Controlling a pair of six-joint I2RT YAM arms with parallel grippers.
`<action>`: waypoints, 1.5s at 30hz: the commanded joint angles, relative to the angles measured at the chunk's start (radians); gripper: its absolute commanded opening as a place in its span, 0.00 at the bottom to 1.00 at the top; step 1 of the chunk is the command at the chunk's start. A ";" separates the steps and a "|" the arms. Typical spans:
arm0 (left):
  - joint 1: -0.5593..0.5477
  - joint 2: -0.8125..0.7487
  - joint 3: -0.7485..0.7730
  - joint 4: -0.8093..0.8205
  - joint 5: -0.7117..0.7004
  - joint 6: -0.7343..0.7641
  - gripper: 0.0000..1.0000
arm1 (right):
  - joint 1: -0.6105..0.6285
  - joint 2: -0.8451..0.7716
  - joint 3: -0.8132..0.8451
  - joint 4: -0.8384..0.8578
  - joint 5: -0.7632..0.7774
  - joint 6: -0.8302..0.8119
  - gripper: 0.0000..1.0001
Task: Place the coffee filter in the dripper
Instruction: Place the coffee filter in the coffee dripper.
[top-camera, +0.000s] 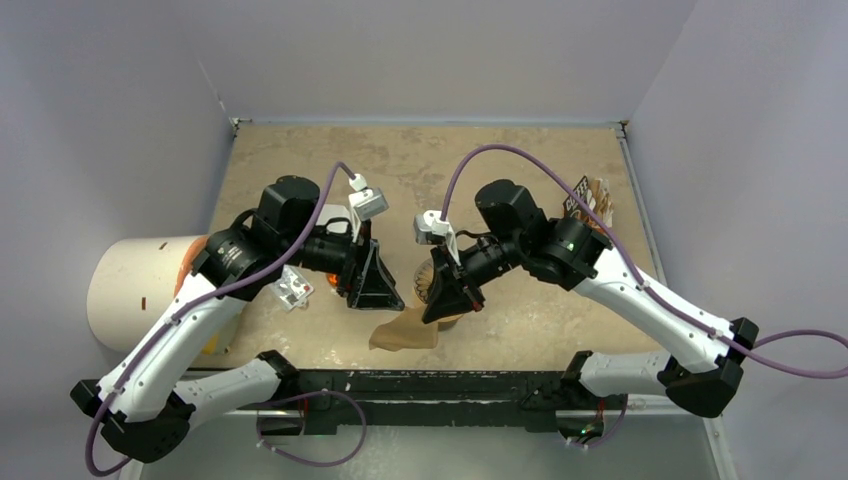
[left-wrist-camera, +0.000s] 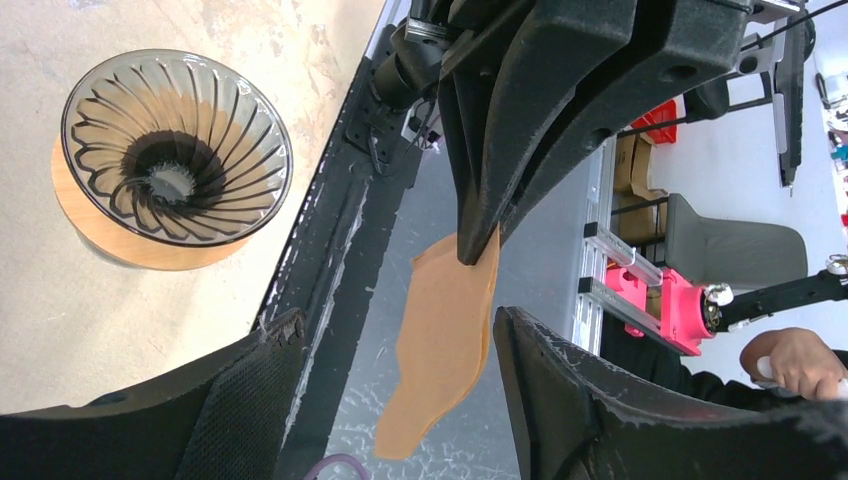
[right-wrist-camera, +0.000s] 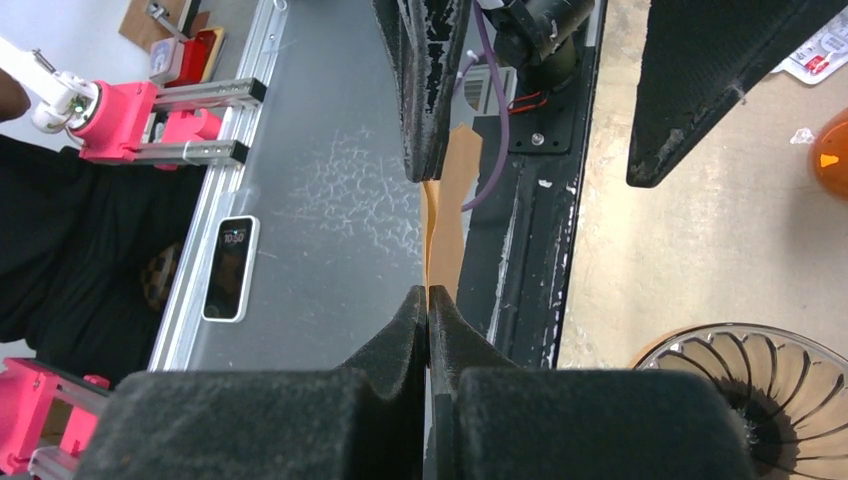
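— Tan paper: the coffee filter (left-wrist-camera: 445, 340) is held pinched at its upper edge by the right gripper (right-wrist-camera: 428, 295), hung in air near the table's (top-camera: 400, 170) front edge.
— Left gripper (left-wrist-camera: 395, 318) is noted spread wide, empty. The dripper (left-wrist-camera: 175, 145) is stood uncovered beside that edge. "COFF" is read on the packet (top-camera: 585, 200).

The table (top-camera: 400, 160) carries two arms, the left arm (top-camera: 190, 320) and the right arm (top-camera: 640, 300), and two grippers, the left gripper (top-camera: 377, 296) and the right gripper (top-camera: 446, 312). There is one filter (left-wrist-camera: 445, 330), one dripper (left-wrist-camera: 175, 140) and one orange vessel (right-wrist-camera: 830, 160). Packets number two: a dark packet (top-camera: 590, 200) far right and a white packet (top-camera: 293, 290) left. One cylinder (top-camera: 135, 290) lies at the left edge.
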 joint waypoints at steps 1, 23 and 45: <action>0.004 0.004 -0.012 0.047 0.024 0.007 0.68 | 0.014 0.001 0.042 0.011 0.000 -0.019 0.00; 0.004 0.010 -0.027 0.055 0.060 -0.002 0.65 | 0.023 0.003 0.048 0.027 0.038 -0.002 0.00; 0.004 0.032 -0.046 0.024 0.009 0.031 0.65 | 0.041 -0.013 0.043 0.027 0.035 -0.009 0.00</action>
